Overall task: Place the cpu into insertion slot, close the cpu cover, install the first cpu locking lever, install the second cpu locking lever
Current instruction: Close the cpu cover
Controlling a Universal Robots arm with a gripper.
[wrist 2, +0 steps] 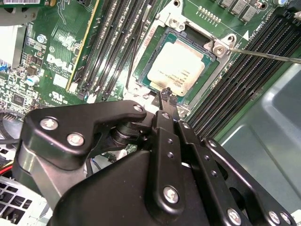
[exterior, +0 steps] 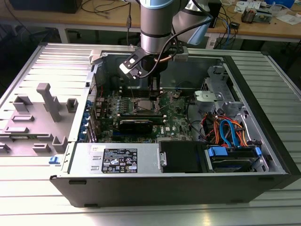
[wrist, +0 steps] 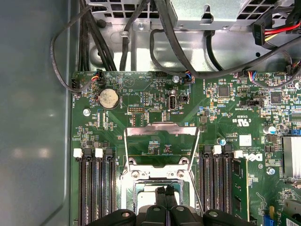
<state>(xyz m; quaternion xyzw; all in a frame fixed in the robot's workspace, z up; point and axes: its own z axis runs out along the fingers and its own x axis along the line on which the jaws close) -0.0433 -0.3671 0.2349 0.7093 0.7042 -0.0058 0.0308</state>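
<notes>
Hovering just above the insertion slot (wrist 2: 195,36), the gripper (wrist 2: 167,97) is being shown in both wrist views with its jaws pressed together tip to tip; nothing is being gripped between them. The cpu (wrist 2: 176,70) is lying flat inside the slot, its silver-grey top facing up and a green border showing around it; the closed fingertips (wrist: 161,194) are being held over one edge of the chip, and whether it is being touched cannot be told. The cpu cover (wrist: 161,126) is standing open, tilted up from its hinge beside the slot, with bare board being seen through its window; the chip is not being covered by it. A thin metal locking lever (wrist 2: 263,55) is sticking out free across the memory slots (wrist 2: 240,80) that are flanking the socket. In the exterior view the arm is reaching down into the open computer case (exterior: 141,188), with the gripper above the green motherboard (exterior: 176,117); grey plastic fixtures (exterior: 47,101) are standing on the table at the exterior view's left, right beside the case.
</notes>
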